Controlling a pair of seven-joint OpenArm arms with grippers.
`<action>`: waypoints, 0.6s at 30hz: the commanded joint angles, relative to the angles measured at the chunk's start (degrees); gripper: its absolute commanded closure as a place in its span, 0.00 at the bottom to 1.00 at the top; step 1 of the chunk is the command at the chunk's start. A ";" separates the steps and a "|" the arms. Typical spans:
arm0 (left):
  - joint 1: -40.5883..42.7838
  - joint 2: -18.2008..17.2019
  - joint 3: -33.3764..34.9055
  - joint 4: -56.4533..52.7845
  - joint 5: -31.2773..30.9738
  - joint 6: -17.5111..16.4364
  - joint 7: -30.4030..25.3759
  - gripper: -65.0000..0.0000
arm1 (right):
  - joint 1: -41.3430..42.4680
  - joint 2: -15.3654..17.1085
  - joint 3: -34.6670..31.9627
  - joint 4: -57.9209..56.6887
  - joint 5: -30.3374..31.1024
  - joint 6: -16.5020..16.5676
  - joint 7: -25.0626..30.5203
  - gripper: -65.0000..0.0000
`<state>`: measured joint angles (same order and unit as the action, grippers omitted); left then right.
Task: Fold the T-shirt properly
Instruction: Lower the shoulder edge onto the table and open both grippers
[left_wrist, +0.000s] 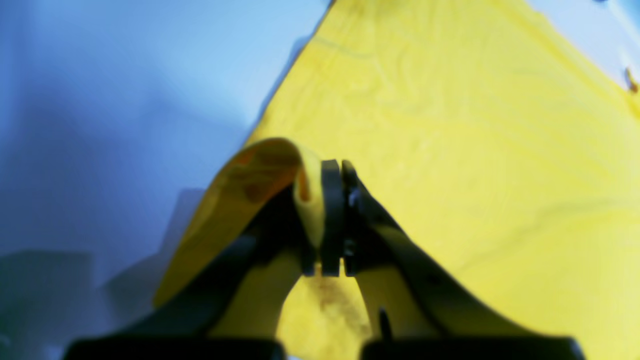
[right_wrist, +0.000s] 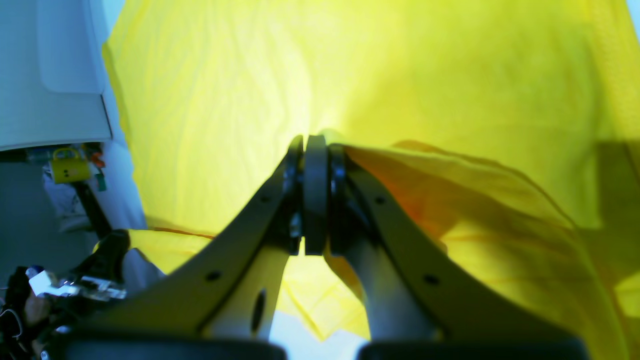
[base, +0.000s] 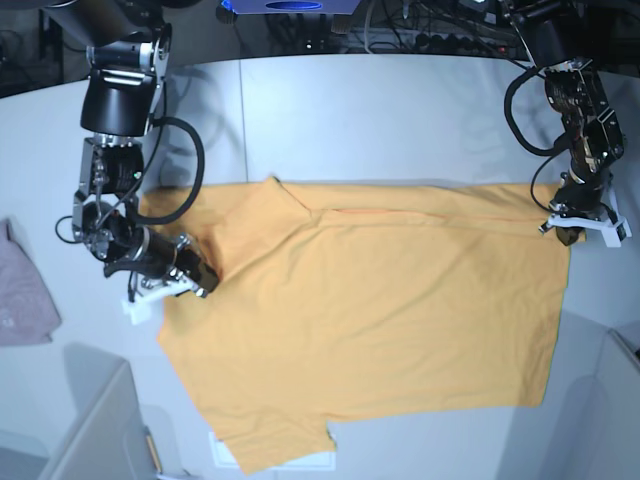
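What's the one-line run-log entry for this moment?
left gripper: shut on T-shirt edge | right gripper: shut on T-shirt edge | T-shirt: spread on table, partly folded

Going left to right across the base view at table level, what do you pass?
Pale pink-grey cloth at the left edge → right gripper, shut on the shirt's left side → orange-yellow T-shirt spread flat → left gripper, shut on the shirt's upper right corner.

The orange-yellow T-shirt (base: 370, 320) lies spread almost flat, filling the middle of the base view. A sleeve points toward 7 o'clock, and its top band is folded over from 9 to 3 o'clock.
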<state>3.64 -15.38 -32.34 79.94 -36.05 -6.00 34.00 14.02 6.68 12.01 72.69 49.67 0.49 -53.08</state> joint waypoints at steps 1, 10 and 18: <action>-0.61 -0.84 -0.50 1.16 -0.03 -0.29 -1.25 1.00 | 1.67 0.58 0.43 1.12 1.19 0.34 0.64 1.00; 0.89 -0.93 -0.50 3.79 -0.21 -0.29 -1.16 1.00 | -0.79 2.25 0.08 4.55 11.12 -0.01 0.55 1.00; 4.76 -0.49 -3.14 7.57 -0.21 -0.55 -1.34 1.00 | -2.28 3.39 0.60 6.48 11.74 -0.01 -1.91 1.00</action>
<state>8.80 -14.79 -35.09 86.48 -36.05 -6.26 34.09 10.28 9.30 12.25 77.89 60.07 0.01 -55.77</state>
